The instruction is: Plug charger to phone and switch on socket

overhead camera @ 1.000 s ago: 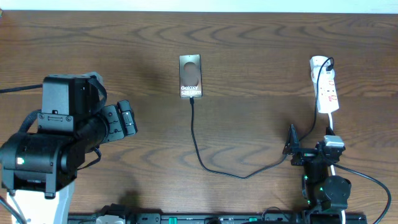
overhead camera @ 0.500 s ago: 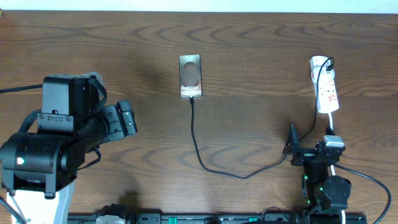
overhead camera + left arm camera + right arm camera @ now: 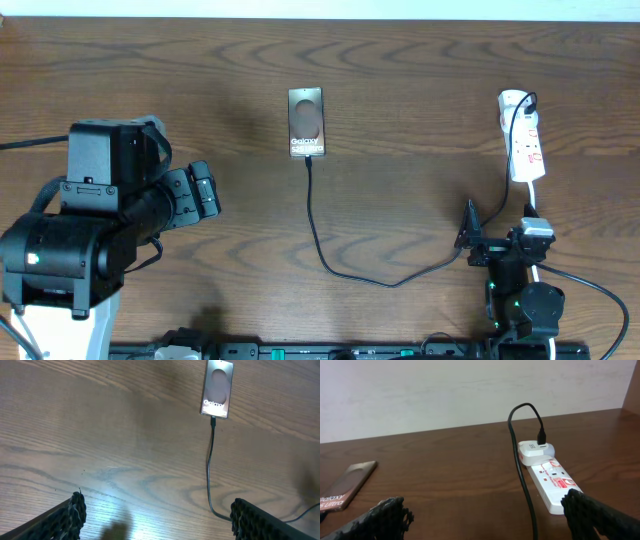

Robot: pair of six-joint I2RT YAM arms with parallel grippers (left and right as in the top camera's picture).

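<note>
Unchanged since a second ago: left pincer and right pincer both spread wide, empty. Thin black charger cable at dark rectangular phone, centre of brown wooden counter; white elongated socket strip far right. Risk: snagging cable near switch, tugging connector out.

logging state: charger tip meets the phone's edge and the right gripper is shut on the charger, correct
No: the right gripper is open, holding nothing, as the right wrist view shows. The charger tip does meet the phone.
</note>
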